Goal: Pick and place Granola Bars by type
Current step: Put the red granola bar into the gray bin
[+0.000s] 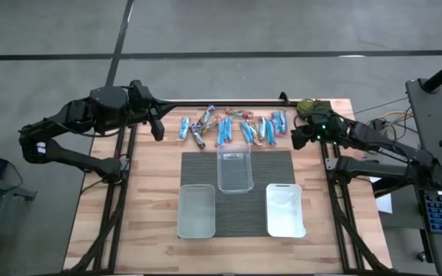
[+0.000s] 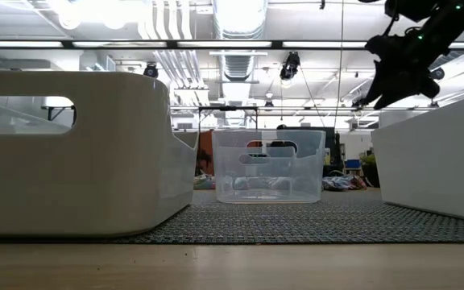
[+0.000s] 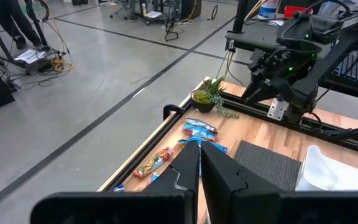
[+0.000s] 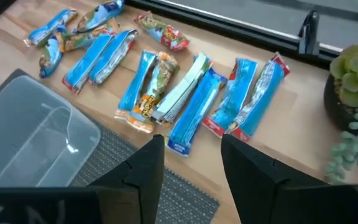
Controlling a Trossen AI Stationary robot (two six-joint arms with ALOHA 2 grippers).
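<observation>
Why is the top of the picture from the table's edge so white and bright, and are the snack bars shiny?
In the low view, ceiling lights glare to plain white above the middle clear tub; the near tubs look huge because they sit close to the camera. In the right wrist view, the granola bars show pale glints on their wrappers, and the open right gripper is a dark shape.

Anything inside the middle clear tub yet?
The middle clear tub looks empty: only its bare floor shows from above and through its wall in the low view. The granola bars all lie beyond it on the table.
</observation>
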